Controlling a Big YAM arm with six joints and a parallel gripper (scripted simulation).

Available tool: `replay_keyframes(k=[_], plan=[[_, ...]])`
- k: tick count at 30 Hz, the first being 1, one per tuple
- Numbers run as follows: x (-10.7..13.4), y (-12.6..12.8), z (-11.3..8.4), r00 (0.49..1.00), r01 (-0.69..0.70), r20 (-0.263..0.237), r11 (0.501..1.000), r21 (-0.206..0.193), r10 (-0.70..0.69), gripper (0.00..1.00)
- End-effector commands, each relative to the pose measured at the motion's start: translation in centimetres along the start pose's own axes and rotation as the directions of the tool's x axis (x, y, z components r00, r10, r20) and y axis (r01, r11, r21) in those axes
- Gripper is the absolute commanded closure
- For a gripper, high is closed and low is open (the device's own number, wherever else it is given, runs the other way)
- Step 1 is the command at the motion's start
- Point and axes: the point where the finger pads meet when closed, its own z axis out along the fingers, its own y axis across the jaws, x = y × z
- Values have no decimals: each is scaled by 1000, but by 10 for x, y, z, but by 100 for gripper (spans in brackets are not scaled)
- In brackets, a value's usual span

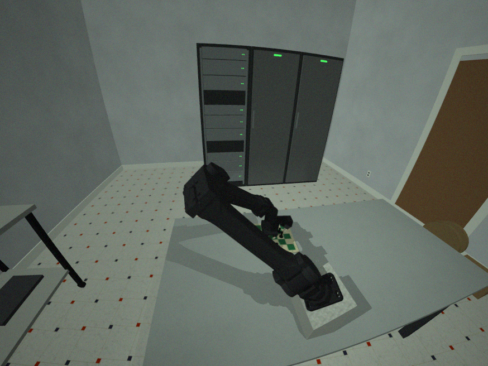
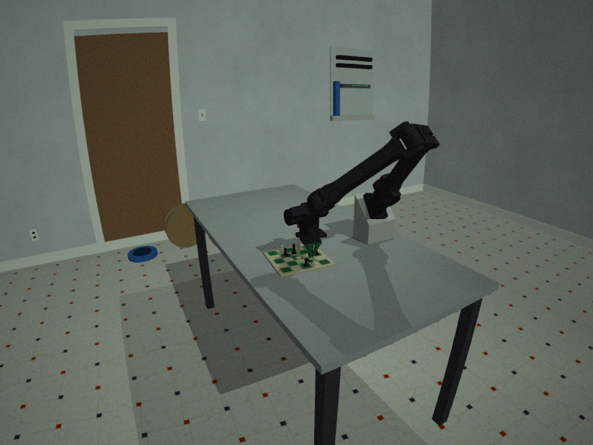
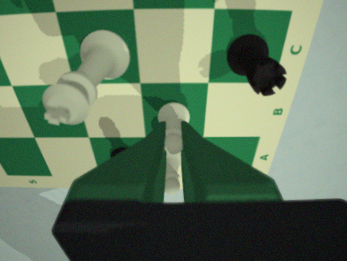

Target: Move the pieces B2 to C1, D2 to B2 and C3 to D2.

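Note:
The small green-and-cream chessboard [image 1: 290, 239] [image 2: 286, 268] [image 3: 239, 111] lies on the grey table. My gripper [image 3: 173, 130] [image 2: 312, 252] is shut on a white pawn-like piece [image 3: 173, 114] and holds it upright, low over square B2. Whether its base touches the board I cannot tell. A black piece [image 3: 250, 56] stands on C1. A larger white piece [image 3: 104, 53] stands on C3. A black piece [image 3: 118, 151] near A3 is mostly hidden behind my left finger.
Several other pieces [image 2: 286, 251] stand at the board's far side in the exterior view. The arm's white base block [image 2: 368, 228] [image 1: 341, 313] sits on the table behind the board. The table's edge runs close along the board's 5-side.

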Motion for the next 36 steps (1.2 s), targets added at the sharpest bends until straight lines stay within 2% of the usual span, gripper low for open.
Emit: replay_keyframes(k=[1, 36], plan=[[5, 3, 1, 1000, 13, -1, 1000, -10, -13, 100], [6, 3, 0, 999, 47, -1, 999, -14, -47, 100]])
